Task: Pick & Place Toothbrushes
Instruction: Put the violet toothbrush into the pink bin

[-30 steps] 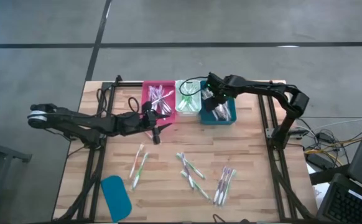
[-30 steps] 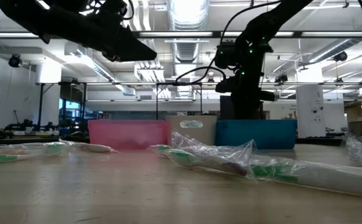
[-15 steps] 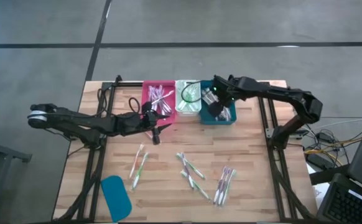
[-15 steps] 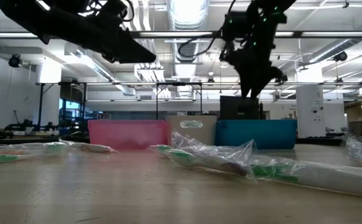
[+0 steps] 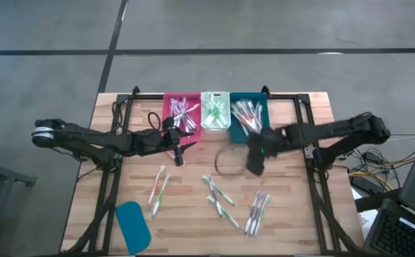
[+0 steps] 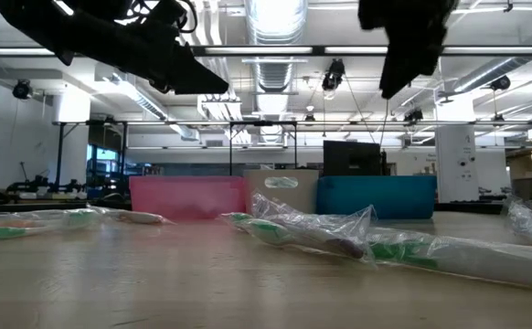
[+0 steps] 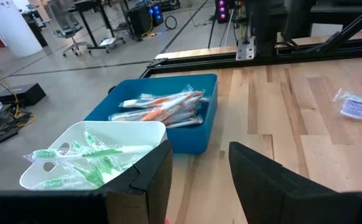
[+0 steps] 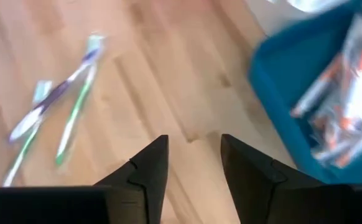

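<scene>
Risking a snagged or doubled pick: loose thin whitish toothbrushes in crinkly clear wrap (image 5: 218,194), with pink, green and orange accents, lie bunched and overlapping off to the side of the empty, part-open right hand (image 5: 255,161). Others already sorted by colour behind it in pink (image 5: 181,113), white (image 5: 214,112) and blue plastic bins (image 5: 250,118). Left hand (image 5: 181,147) open, empty, waiting beside pink bin.

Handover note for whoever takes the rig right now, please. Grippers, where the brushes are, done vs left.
Left gripper: open, empty, hovering in front of the pink bin.
Right gripper: open, empty, over bare table in front of the teal bin.
Done: pink, white bin and teal bins each hold sorted toothbrushes.
Left: loose toothbrushes in three clusters on the table. Teal lid lies at the near left corner.
</scene>
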### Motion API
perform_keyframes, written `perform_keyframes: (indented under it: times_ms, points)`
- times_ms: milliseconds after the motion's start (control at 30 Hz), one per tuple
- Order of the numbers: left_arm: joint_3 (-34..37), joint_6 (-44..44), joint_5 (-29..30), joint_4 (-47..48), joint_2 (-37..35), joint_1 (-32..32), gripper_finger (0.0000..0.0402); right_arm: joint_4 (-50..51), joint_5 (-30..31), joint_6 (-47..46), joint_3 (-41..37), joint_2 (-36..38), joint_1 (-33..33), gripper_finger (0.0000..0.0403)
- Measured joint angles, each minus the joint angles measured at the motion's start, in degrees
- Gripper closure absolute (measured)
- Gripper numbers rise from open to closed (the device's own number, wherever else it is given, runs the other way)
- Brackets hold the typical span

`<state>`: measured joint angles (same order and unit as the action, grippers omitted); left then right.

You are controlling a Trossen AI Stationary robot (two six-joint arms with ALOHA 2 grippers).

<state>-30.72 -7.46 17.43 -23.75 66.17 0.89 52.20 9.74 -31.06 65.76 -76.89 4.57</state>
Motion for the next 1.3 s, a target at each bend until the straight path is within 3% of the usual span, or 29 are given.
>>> perform_keyframes:
  times_ms: [233, 467, 600, 933, 1300]
  points:
    - [0.0, 0.14, 0.0, 0.31, 0.0, 0.01, 0.0239, -7.35, 7.22, 1.42, -3.47, 0.02, 16.7, 0.0283]
    - [0.02, -1.02, -5.23, 3.52, 0.06, -0.03, 0.0239, -11.46, 13.27, -5.95, -6.38, -0.13, 24.2, 0.0303]
    - [-0.05, -7.16, -11.85, 4.79, 0.15, -0.26, 0.0239, -15.29, 14.31, -6.09, -8.51, -0.13, 24.96, 0.0311]
    - [-6.13, -12.33, -15.83, 21.93, 2.07, -5.5, 0.0239, -15.61, 14.49, -4.65, -8.47, -0.14, 24.43, 0.03]
    - [-24.67, -21.54, -16.55, 37.93, 22.28, -10.61, 0.0239, -15.53, 14.46, -4.33, -8.28, -0.13, 24.41, 0.0267]
